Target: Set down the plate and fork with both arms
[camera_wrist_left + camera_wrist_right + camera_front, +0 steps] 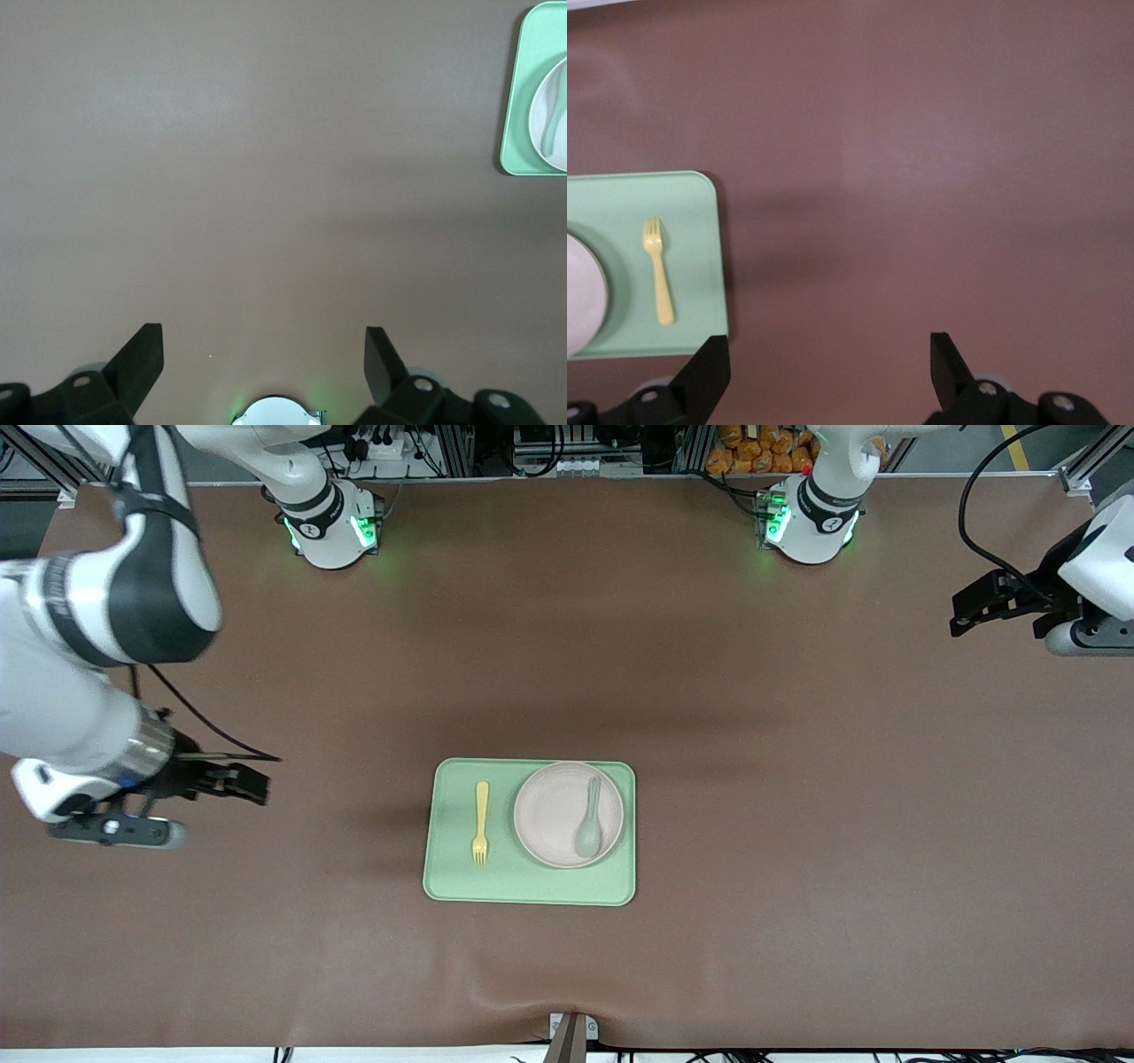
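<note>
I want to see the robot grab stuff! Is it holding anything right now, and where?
Nothing is held. The left gripper and right gripper hang open over bare table; the fork and plate lie on the tray.

A pale beige-pink plate (556, 815) and a pale-yellow fork (481, 823) sit on a light-green tray (532, 886). A grey-green spoon (590, 822) lies in the plate. The table (797, 824) is plain brown. White arms carry black bands.
</note>
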### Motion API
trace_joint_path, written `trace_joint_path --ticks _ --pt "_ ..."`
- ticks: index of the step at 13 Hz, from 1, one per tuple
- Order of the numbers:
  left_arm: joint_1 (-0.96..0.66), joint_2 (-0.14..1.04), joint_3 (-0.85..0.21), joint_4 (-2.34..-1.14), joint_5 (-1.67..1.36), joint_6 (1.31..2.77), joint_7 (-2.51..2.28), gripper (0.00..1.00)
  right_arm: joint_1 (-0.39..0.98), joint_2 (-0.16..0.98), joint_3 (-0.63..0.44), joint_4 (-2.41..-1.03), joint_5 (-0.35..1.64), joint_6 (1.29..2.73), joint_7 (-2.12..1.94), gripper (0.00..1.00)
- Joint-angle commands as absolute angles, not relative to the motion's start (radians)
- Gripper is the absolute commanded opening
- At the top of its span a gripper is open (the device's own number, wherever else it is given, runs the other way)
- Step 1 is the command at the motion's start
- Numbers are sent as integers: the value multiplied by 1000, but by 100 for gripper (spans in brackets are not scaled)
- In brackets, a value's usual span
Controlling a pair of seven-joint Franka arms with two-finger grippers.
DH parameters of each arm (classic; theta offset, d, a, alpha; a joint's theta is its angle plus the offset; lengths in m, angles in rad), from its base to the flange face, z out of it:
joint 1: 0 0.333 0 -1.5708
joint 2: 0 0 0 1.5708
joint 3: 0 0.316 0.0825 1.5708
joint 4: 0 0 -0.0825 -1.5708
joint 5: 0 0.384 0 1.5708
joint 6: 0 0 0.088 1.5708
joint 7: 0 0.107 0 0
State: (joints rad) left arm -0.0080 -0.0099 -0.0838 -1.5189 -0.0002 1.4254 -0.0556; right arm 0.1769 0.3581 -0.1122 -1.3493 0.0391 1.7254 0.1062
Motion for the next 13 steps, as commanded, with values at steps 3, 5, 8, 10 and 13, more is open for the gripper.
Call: trace_joint_path --ticks 3,5,8,10,13 --pt "-2 -15 -91 -1511 6 1433 -54 100 38 263 -92 -1348 38 1596 -107 100" --pt "-3 -15 -92 -1511 11 1433 -54 100 25 189 -91 -1376 37 1574 -106 100" --pt "-2 -15 -92 -1511 11 1433 -52 100 9 79 -92 -1503 35 1589 -101 100" --pt "-2 -15 -92 -1511 11 1433 -52 100 8 11 -91 -1609 34 1627 -101 100" --pt "-2 -17 -92 -1511 9 1433 -52 100 8 -6 -89 -1666 25 1671 -109 100"
